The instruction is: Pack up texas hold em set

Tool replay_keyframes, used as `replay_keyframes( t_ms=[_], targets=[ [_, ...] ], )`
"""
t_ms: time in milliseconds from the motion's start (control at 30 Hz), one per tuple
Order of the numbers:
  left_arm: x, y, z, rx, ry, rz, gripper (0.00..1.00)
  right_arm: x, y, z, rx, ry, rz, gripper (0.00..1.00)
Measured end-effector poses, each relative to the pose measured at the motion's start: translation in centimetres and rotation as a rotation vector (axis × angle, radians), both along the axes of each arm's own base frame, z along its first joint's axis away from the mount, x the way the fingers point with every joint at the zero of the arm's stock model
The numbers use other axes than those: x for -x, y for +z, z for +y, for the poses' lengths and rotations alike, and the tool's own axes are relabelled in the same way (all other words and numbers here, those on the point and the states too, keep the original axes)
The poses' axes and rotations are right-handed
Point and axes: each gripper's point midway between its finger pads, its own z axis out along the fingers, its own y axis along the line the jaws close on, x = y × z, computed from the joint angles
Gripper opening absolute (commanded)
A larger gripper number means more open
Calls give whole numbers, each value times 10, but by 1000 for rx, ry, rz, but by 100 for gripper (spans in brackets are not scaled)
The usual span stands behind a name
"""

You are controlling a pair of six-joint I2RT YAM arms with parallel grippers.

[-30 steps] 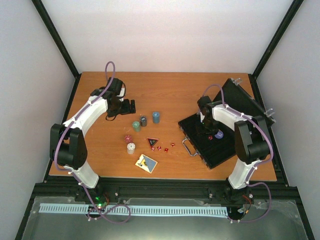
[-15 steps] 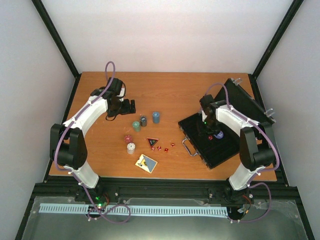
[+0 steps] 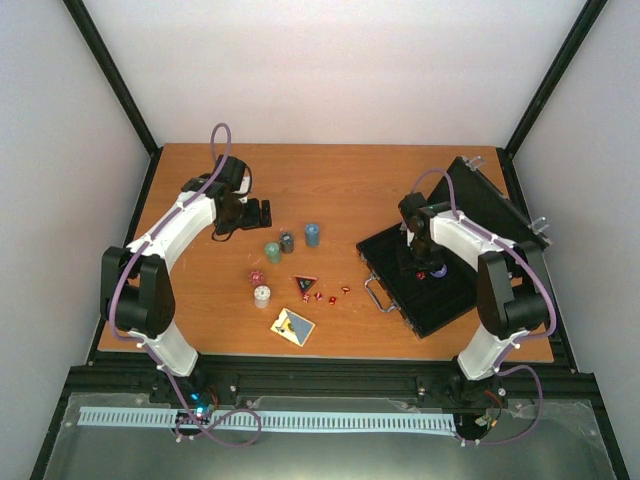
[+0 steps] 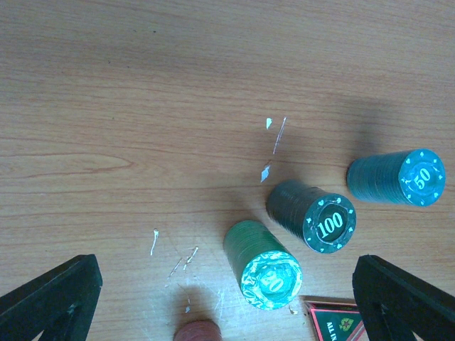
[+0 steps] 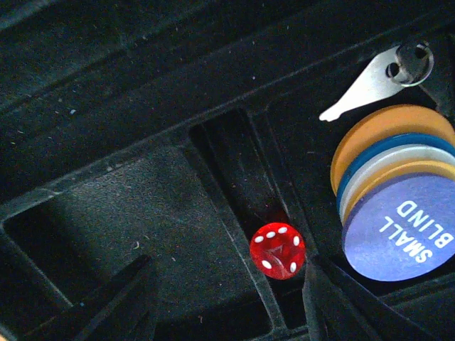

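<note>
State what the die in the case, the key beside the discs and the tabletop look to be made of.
Die: probably translucent red plastic; it has a glassy glow and white pips. Key: bare silvery metal, judging by its dull shine. Tabletop: wood-grain surface, perhaps laminate; the grain is streaky and the finish smooth with small scuffs.

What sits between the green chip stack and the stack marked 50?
The dark chip stack marked 100 stands between them, seen in the left wrist view.
</note>
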Motion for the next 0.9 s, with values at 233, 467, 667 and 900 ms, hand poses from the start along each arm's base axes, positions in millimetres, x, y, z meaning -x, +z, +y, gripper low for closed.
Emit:
replay_keyframes(
  t_ms=[233,467,667,900],
  targets=[
    [0,0,0,-1,0,1,100,7,-8,-2,6,1,32,56],
    [0,-5,0,-3,0,12,100,6,-9,6,-37,15,33,56],
    [0,-6,0,-4,0,15,100,0,-4,15,-81,24,15,56],
    [0,-6,0,-4,0,15,100,-12,5,16,-81,25,-27,56]
  ],
)
